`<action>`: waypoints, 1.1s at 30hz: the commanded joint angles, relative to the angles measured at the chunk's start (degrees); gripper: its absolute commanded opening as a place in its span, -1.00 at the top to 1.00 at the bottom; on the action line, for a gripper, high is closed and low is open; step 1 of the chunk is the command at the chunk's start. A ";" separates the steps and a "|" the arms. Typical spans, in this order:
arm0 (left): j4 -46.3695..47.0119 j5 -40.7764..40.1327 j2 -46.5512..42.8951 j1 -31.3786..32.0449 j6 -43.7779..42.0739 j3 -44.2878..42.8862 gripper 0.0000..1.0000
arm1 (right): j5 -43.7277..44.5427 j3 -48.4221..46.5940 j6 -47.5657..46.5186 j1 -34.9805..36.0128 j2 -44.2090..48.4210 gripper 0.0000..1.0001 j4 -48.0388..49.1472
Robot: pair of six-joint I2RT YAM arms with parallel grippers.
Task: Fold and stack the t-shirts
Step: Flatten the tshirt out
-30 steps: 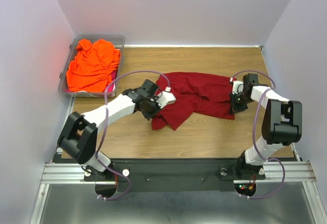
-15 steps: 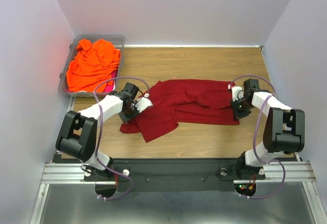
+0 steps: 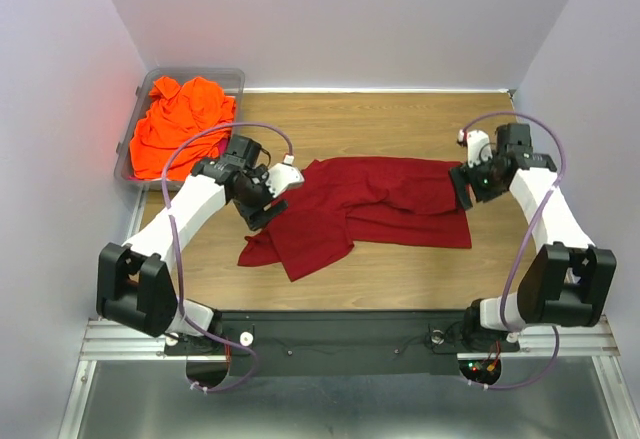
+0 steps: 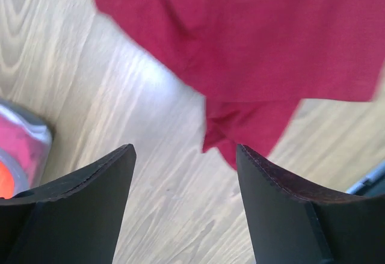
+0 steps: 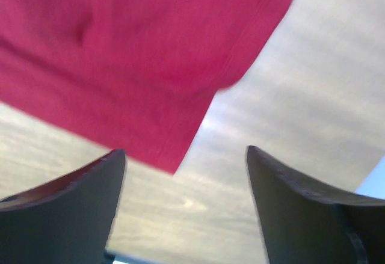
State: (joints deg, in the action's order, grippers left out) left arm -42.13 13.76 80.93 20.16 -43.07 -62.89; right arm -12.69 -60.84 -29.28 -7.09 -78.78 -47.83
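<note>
A dark crimson t-shirt [image 3: 360,209] lies spread across the middle of the wooden table, rumpled at its lower left. My left gripper [image 3: 262,199] hovers above the shirt's left edge, open and empty; in the left wrist view the crimson cloth [image 4: 258,53] lies beyond the fingertips. At the shirt's right end my right gripper [image 3: 468,181] also stands open with nothing in it, the shirt's corner [image 5: 120,65] lying on the table beneath it. A bright orange t-shirt [image 3: 180,129] is heaped in the bin, with a bit of magenta fabric [image 3: 214,171] under it.
The clear grey plastic bin [image 3: 230,79] stands at the back left corner, against the left wall. Its corner [image 4: 24,150] shows at the left in the left wrist view. Walls close in the table on three sides.
Both grippers have let go of the crimson shirt and opened. They lifted off it; the shirt, dragged leftward and stretched out earlier, now lies still on the table.
</note>
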 commanded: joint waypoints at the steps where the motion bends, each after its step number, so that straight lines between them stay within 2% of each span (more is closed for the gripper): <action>1: -6.12 6.36 -2.00 2.68 -1.49 0.49 -0.57 | -2.43 -5.95 -2.36 -0.11 -3.91 -0.65 0.28; 2: -6.04 6.89 -2.00 4.25 -1.06 1.10 -0.55 | -3.13 -7.87 -2.62 -0.11 -6.27 -0.48 0.46; 5: -4.64 7.07 -2.00 6.64 0.00 3.65 -0.53 | -3.40 -10.60 -4.56 -0.11 -9.36 -0.30 0.46; 12: -1.21 6.90 -1.39 11.39 3.87 6.20 -0.54 | 0.73 -10.01 -5.09 0.32 -13.50 -0.25 0.46; 18: 1.78 6.54 0.19 11.83 5.89 7.69 -0.59 | 3.98 -3.94 -1.49 0.94 -12.88 -0.26 6.95; 22: 2.58 7.33 1.25 12.18 6.51 8.22 -0.59 | 4.86 -1.66 -0.26 1.46 -14.46 -0.19 10.04; 33: 5.04 7.69 3.36 14.03 8.18 9.10 -0.59 | 5.04 -2.79 3.26 1.73 -18.16 -0.04 14.08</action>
State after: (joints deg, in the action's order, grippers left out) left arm -38.11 20.05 83.72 33.74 -35.92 -54.74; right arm -7.94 -61.87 -27.99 -5.89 -95.90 -36.97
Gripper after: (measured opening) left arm 0.793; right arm 0.530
